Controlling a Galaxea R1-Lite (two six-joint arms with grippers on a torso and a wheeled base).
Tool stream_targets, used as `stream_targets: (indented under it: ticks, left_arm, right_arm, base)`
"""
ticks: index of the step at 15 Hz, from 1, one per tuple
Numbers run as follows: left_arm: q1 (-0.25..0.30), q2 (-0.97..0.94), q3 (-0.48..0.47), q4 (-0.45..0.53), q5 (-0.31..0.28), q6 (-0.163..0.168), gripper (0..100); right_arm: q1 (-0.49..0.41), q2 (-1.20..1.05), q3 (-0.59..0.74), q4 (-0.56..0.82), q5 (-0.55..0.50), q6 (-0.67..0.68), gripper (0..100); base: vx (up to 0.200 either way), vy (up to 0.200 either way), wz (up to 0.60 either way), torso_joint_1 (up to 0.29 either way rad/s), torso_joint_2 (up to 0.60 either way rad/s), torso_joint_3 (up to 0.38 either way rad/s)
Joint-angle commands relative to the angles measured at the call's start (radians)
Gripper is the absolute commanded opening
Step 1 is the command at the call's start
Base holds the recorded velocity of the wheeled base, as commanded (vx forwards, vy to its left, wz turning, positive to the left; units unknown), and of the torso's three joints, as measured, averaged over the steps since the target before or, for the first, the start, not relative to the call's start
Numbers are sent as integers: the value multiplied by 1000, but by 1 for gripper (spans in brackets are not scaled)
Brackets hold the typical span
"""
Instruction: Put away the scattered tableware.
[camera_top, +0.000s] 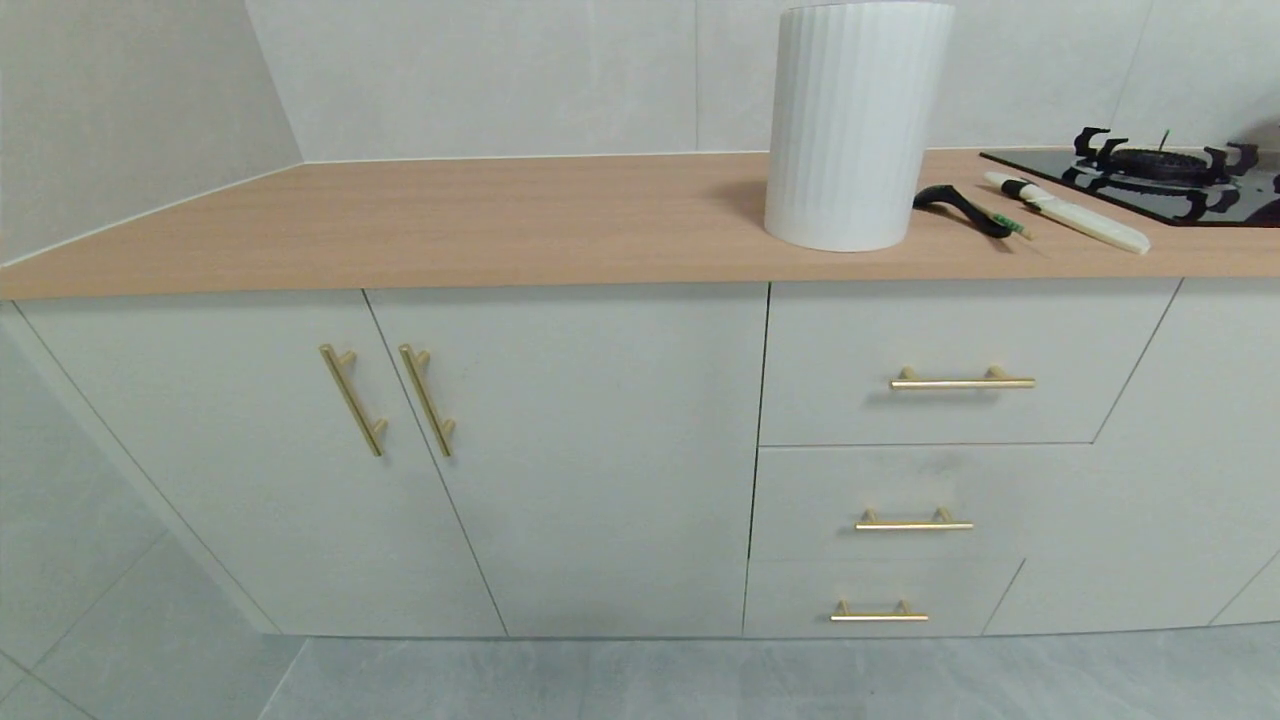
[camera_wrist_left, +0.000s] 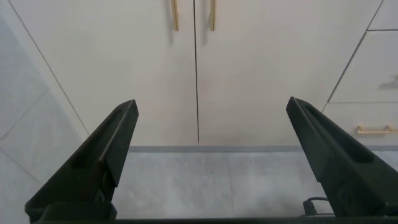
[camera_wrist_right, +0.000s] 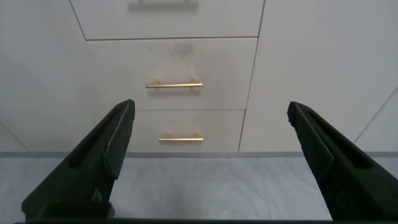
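On the wooden countertop (camera_top: 450, 220) stands a tall white ribbed holder (camera_top: 855, 125). Just to its right lie a black-handled utensil (camera_top: 965, 210) and a white knife-like piece with a black band (camera_top: 1065, 212). My left gripper (camera_wrist_left: 211, 112) hangs low in front of the double cabinet doors (camera_wrist_left: 196, 68), open with nothing between its fingers. My right gripper (camera_wrist_right: 211, 112) is also low, facing the lower drawers (camera_wrist_right: 174, 74), open and empty.
A black gas hob (camera_top: 1160, 180) sits at the counter's far right. Below the counter are two doors with gold handles (camera_top: 390, 398) and three drawers with gold handles (camera_top: 962, 381). Grey tiled floor (camera_top: 640, 680) lies in front of the cabinets.
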Motion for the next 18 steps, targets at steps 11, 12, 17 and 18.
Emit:
stream_targets:
  ticks: [11, 12, 17, 18]
  left_arm:
    - [0, 0, 0, 0, 0, 2, 100]
    - [0, 0, 0, 0, 0, 2, 100]
    - [0, 0, 0, -1, 0, 2, 100]
    - [0, 0, 0, -1, 0, 2, 100]
  right_arm:
    - [-1, 1, 0, 0, 3, -8, 100]
    - [-1, 1, 0, 0, 3, -10, 100]
    - [24, 106, -179, -5, 91, 1, 100]
    - [27, 187, -185, -3, 115, -1, 100]
  base:
    - [0, 0, 0, 0, 0, 0]
    - [0, 0, 0, 0, 0, 0]
    - [0, 0, 0, 0, 0, 0]
    - [0, 0, 0, 0, 0, 0]
